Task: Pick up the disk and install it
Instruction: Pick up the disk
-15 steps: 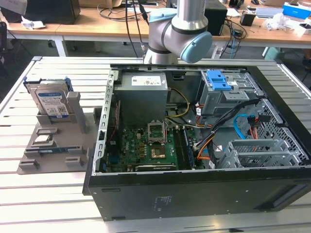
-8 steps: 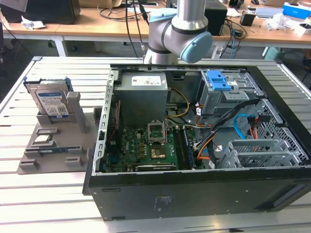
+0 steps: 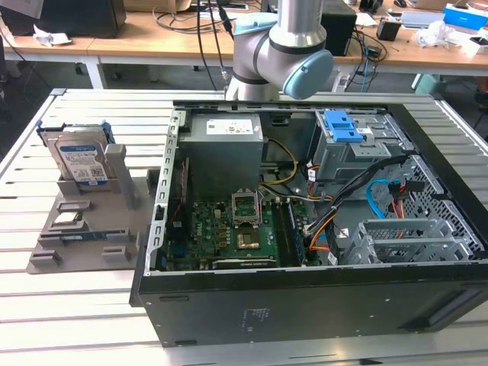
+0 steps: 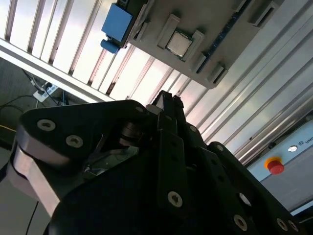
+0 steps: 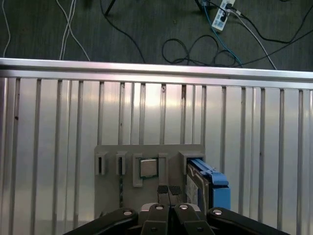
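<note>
Fingers (image 5: 163, 190) pressed together on nothing, my gripper (image 5: 168, 190) above the grey holder (image 3: 76, 245), disk (image 3: 80, 160) upright at its corner

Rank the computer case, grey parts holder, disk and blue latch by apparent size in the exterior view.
Largest to smallest:
1. computer case
2. grey parts holder
3. disk, upright in the holder
4. blue latch inside the case
The last two differ clearly in size, so that pair is sure too.
</note>
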Motion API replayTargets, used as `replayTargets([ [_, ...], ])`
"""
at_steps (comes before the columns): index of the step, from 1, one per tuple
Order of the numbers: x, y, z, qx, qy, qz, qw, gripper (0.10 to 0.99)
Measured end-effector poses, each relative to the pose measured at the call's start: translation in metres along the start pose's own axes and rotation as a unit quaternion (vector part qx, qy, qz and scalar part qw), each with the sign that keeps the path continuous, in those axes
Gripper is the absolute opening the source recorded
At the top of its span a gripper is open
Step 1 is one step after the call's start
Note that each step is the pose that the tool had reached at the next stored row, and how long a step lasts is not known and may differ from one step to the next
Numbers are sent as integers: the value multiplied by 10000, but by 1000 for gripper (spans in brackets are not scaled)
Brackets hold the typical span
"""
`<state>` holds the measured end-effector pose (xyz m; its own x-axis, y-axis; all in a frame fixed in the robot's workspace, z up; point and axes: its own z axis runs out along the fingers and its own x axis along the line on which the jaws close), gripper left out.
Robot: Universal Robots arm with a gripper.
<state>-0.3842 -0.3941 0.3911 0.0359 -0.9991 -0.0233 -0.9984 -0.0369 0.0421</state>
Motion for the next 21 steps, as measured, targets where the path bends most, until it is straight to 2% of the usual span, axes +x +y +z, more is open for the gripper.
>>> replayTargets([
  [6, 0, 0, 0, 0, 1, -16, 10000, 478],
  [12, -24, -1, 0, -1, 1, -20, 10000, 478],
  [15, -171, -24, 3, -1, 9, -20, 10000, 478],
  [16, -197, -30, 3, -1, 11, -20, 10000, 478],
  [21, -256, -50, 5, -1, 13, -20, 10000, 478],
])
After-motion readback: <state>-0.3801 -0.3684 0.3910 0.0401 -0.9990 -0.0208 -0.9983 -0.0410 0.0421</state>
